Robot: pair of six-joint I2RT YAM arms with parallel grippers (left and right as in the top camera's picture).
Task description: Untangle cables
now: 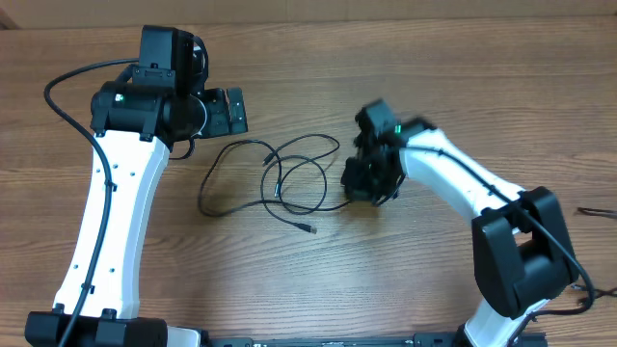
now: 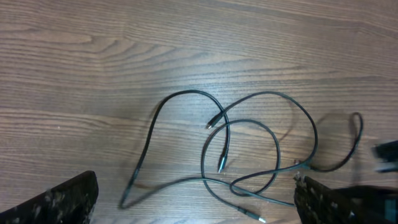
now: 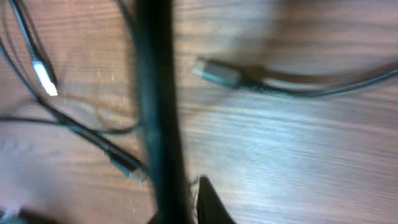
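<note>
Thin black cables (image 1: 280,178) lie in loose overlapping loops on the wooden table, with small plug ends showing. My left gripper (image 1: 227,111) is open and empty, above and behind the loops. In the left wrist view its fingers (image 2: 196,202) stand wide apart over the cables (image 2: 249,124). My right gripper (image 1: 362,183) is low at the right end of the loops. In the blurred right wrist view its jaws (image 3: 186,196) are nearly together around a thick dark strand, with a plug (image 3: 217,73) and other strands on the table beyond.
The wooden table (image 1: 434,77) extends all around the cables. Thicker black arm wires run along the left arm (image 1: 67,96). Another dark wire end (image 1: 596,210) lies at the far right edge.
</note>
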